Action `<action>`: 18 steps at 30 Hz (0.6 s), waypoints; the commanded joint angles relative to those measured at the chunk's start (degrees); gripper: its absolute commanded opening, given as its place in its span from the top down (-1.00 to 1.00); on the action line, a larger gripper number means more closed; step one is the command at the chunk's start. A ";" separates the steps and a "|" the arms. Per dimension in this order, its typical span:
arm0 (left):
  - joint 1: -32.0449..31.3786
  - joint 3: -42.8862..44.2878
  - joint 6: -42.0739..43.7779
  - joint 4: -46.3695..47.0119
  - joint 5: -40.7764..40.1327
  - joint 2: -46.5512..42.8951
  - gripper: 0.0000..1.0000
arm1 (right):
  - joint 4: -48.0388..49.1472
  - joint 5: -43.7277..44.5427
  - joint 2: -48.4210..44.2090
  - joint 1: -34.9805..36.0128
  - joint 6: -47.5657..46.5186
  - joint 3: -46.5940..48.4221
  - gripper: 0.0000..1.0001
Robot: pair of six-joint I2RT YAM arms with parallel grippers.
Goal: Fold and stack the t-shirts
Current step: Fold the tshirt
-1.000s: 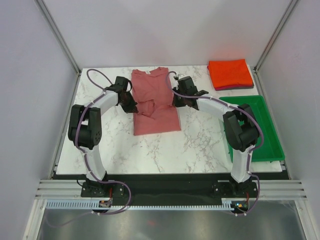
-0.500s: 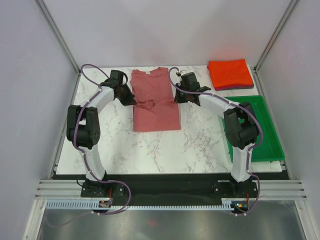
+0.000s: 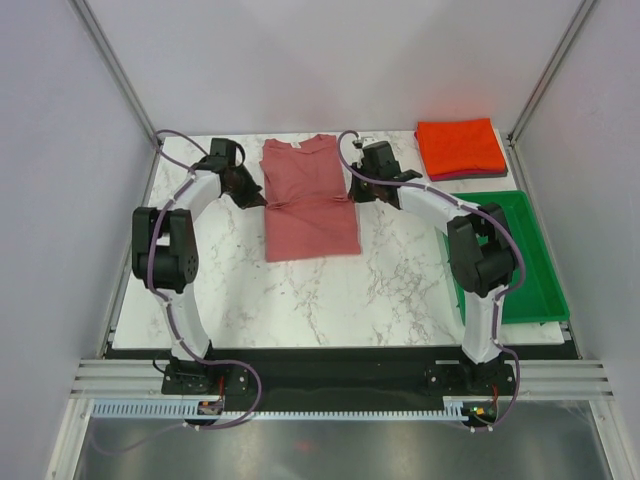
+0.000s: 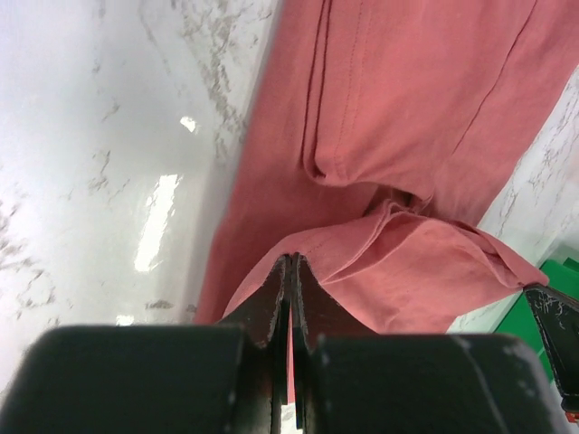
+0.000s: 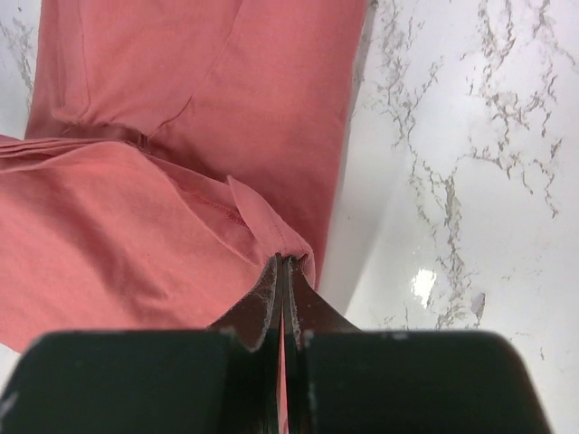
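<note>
The dusty rose-red t-shirt [image 3: 308, 200] lies at the back middle of the table, its lower part doubled over itself. My left gripper [image 3: 262, 198] is shut on the shirt's left edge, and the pinched cloth shows in the left wrist view [image 4: 380, 253]. My right gripper [image 3: 350, 192] is shut on the right edge, and the cloth shows in the right wrist view [image 5: 181, 208]. The bright orange-red t-shirt [image 3: 458, 146] lies folded at the back right on top of the dark maroon one [image 3: 462, 175], of which only a thin edge shows.
A green plastic tray [image 3: 533, 268] sits at the right edge of the marble table [image 3: 300, 300]. Grey walls and metal frame posts stand close around the table's back and sides.
Both grippers moved toward the back of the table with the shirt's edge. The fold crease now lies flatter.
</note>
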 commanded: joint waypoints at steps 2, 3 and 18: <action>0.73 4.65 -1.15 2.60 3.63 4.14 0.95 | 2.34 0.56 2.20 -0.67 -1.31 4.49 1.00; 1.16 5.62 -1.06 2.68 4.51 5.54 0.95 | 2.51 0.47 2.99 -0.67 -1.66 4.84 1.00; 3.81 9.15 1.13 2.68 6.37 7.06 0.28 | 0.50 -6.29 9.85 -2.86 -3.86 14.50 0.49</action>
